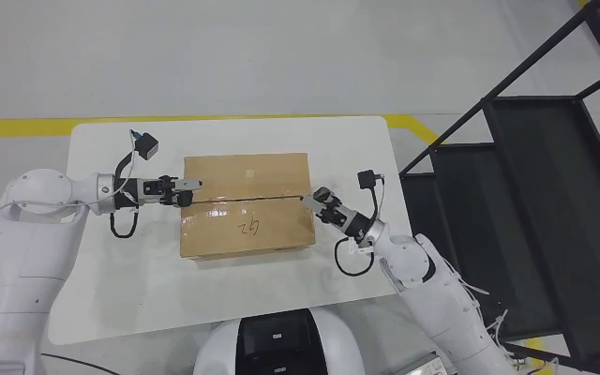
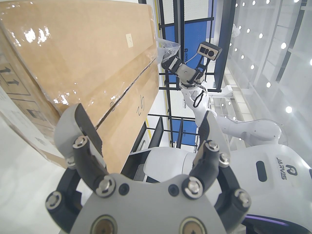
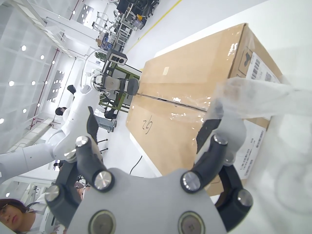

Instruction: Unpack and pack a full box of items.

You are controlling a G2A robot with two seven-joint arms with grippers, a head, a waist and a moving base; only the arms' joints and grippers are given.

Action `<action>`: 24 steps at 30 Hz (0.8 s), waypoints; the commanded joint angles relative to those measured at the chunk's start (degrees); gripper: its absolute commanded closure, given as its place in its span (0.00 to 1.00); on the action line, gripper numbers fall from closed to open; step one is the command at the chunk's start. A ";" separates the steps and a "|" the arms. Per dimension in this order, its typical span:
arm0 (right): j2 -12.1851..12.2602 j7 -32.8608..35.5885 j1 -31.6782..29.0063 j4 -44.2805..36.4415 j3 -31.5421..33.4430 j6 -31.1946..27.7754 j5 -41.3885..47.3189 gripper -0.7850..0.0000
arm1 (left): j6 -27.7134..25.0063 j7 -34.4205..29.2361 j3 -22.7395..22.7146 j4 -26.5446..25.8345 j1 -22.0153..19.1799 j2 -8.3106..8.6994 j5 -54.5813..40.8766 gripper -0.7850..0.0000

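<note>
In the middle of the top view we see the cardboard box sitting closed on the white worktop. Its long sides run left to right across the frame. Its two top flaps meet at a seam that runs the length of the lid under glossy clear tape. A handwritten mark sits on the flap nearer the lower edge of the frame.

The left gripper is at the left end of that seam, level with the top edge of the box. In its wrist view the jaws stand well apart, with one finger just beside the box corner and nothing between them.

The right gripper is at the opposite, right end of the seam, also close against the box. Its jaws are spread too. A crumpled strip of clear film lies draped over one finger, and we cannot tell whether it is stuck there or only resting. A white label shows on the box end facing this gripper.

At the right of the top view a black metal shelving rack stands beside the worktop, and a yellow line crosses the floor beyond it.
</note>
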 commanded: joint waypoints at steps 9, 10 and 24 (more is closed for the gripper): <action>-0.36 1.40 3.74 0.64 -3.30 2.16 -5.86 0.00 | 0.00 0.00 0.00 0.00 0.00 0.00 0.00 0.00; -0.37 1.47 3.97 0.62 -3.46 2.38 -6.51 0.00 | 0.10 0.84 0.05 -0.28 0.31 -0.02 0.04 0.00; 0.25 4.53 5.25 -3.55 -4.26 4.64 -20.40 0.00 | 1.07 2.52 -0.03 -3.42 2.28 0.46 -0.17 0.00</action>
